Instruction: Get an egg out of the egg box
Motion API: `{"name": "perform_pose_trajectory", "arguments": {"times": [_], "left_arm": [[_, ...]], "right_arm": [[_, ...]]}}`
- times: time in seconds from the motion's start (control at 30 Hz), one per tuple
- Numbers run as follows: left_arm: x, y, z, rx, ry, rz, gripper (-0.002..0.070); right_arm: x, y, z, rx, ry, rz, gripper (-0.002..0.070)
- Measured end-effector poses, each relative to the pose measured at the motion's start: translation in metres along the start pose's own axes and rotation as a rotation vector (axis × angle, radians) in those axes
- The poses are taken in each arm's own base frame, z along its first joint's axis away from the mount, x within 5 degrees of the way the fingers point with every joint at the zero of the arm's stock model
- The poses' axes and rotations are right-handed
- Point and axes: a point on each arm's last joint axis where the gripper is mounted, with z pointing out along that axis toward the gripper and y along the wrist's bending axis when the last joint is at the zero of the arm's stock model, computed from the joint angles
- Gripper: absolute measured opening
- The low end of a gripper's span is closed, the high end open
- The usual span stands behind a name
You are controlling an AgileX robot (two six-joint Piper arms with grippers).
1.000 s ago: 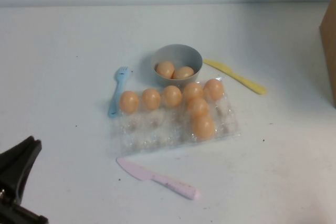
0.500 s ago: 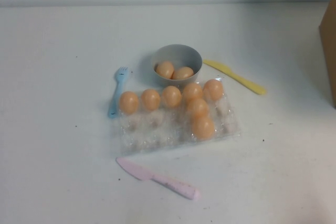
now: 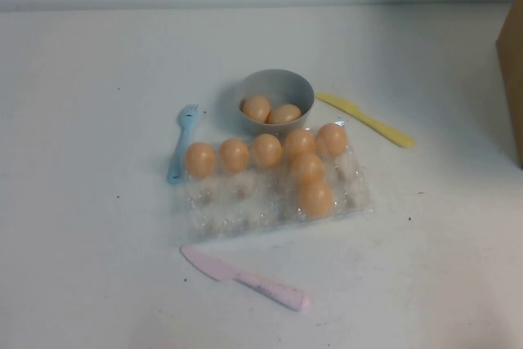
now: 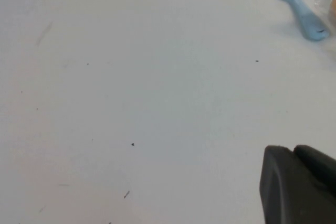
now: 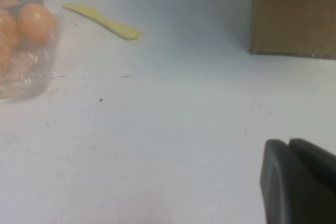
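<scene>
On the white desk (image 3: 90,79) the egg box (image 3: 245,206), a clear crinkly tray, lies near the middle in the high view, with seven eggs in its cups: five along its far row and two more running toward the near edge on its right side. The egg (image 3: 316,198) nearest the robot sits in a cup on the right part of the tray, just in front of another. A grey bowl (image 3: 276,91) stands touching or just beyond the tray's far edge and holds two more eggs. A blue fork (image 3: 182,141) lies just beside the tray's left end, a yellow knife (image 3: 364,118) lies to the right of the bowl, and a pink knife (image 3: 243,278) lies on the near side of the tray, apart from it. A brown box (image 3: 512,71) stands at the right edge of the desk. Neither arm shows in the high view. The left tool (image 4: 299,184) appears only as a dark part in a corner of the left wrist view, above bare desk, with the fork's handle far from it; how its fingers stand cannot be told. The right tool (image 5: 299,182) shows likewise in the right wrist view, well apart from the tray's end and the brown box, and its fingers cannot be told either.
</scene>
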Motion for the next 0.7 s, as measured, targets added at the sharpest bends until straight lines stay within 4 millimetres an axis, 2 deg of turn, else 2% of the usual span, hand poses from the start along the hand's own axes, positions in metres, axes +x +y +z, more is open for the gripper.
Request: {"name": "perform_pose_trajectory", "arguments": {"times": [0.7], "left_arm": [[0.0007, 0.0002, 0.0, -0.002, 0.008, 0.008, -0.0004]], "right_arm": [[0.0, 0.0, 0.0, 0.0, 0.0, 0.0, -0.0017]]}}
